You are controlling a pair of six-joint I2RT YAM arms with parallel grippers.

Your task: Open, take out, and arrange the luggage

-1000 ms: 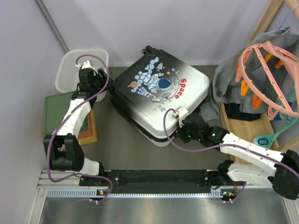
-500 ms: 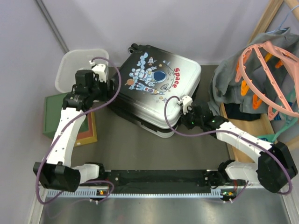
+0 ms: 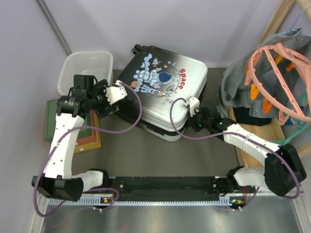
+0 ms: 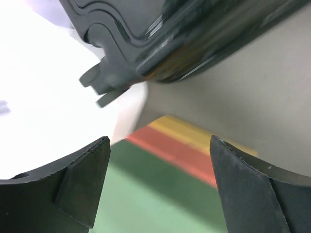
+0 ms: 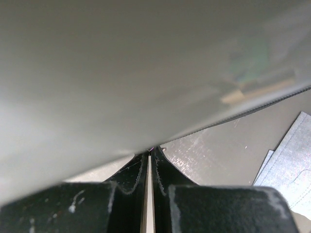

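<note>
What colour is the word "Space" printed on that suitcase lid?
Red lettering on the suitcase, seen best from the overhead camera.

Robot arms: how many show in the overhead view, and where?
2. The left arm lies left of the suitcase; the right arm lies right of it. None appears hidden.

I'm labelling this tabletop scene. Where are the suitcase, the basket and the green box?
suitcase (image 3: 160, 99), top view, lid, just below the astronaut print.
basket (image 3: 90, 53), top view, far rim.
green box (image 3: 51, 124), top view, left part of its top.
</note>
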